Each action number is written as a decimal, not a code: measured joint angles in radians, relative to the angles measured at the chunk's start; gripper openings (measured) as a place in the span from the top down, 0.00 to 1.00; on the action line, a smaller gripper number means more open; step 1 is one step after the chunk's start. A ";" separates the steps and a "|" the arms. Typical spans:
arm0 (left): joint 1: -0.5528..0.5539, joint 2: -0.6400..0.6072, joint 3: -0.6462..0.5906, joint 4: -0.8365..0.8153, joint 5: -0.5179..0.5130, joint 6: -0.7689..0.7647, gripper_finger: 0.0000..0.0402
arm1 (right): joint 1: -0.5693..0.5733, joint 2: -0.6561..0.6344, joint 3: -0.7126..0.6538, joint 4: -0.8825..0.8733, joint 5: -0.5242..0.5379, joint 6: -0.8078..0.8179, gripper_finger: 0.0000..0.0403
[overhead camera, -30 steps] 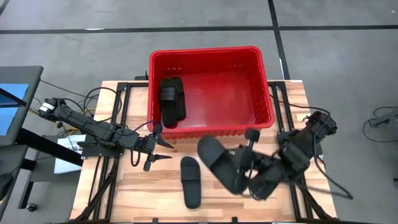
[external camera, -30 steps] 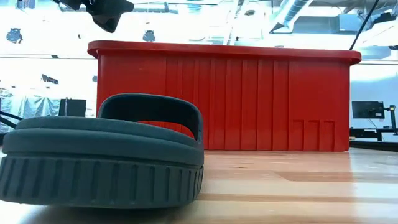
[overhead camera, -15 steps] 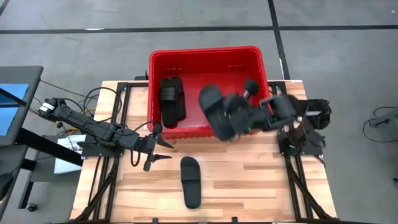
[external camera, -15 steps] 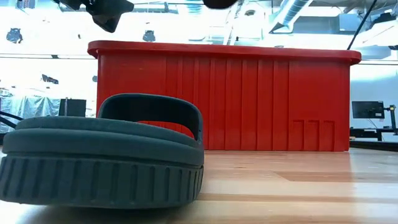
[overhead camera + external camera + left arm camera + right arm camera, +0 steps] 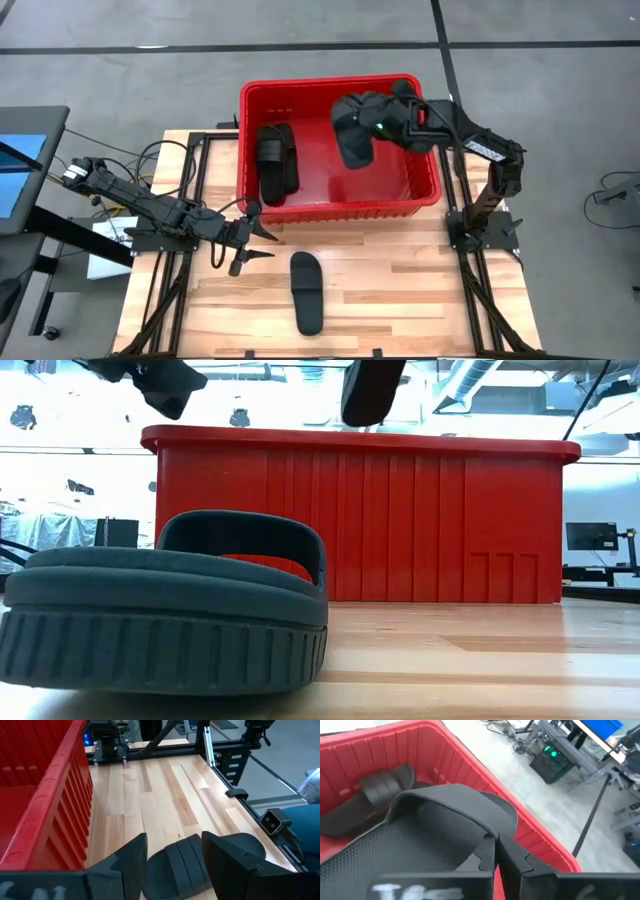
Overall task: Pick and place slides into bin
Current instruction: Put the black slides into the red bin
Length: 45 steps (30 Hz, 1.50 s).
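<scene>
Four black slides show. Two lie together in the red bin at its left side; they also show in the right wrist view. One lies on the table in front of the bin, close in the low view. My right gripper is shut on the fourth slide above the bin. My left gripper is open and empty by the bin's near left corner, and the table slide shows beyond its fingers. My right gripper pinches the slide's wide strap at its edge between its two fingers. The fingers come from the table's right side, slanting down. The slide is lifted clear above the bin's inside, and one end hangs down.
The bin's near wall stands between the table slide and the bin's inside. Bare wooden table lies right of the table slide. Black frame rails run along both table sides.
My right gripper has carried its slide from high over the table's near right part up and toward the far edge, to above the bin's right half. The slide has turned about on the way. The left arm, the table slide and the slides in the bin have stayed still.
</scene>
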 joint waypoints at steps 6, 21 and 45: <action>0.000 0.000 0.000 0.000 0.000 -0.004 0.56 | -0.090 0.001 -0.065 0.097 -0.061 -0.051 1.00; 0.000 0.000 0.000 0.000 0.046 -0.005 0.56 | -0.213 0.001 -0.328 0.322 -0.151 -0.059 1.00; -0.001 0.000 0.000 0.000 0.070 -0.005 0.56 | -0.344 0.001 -0.675 0.552 -0.253 -0.020 1.00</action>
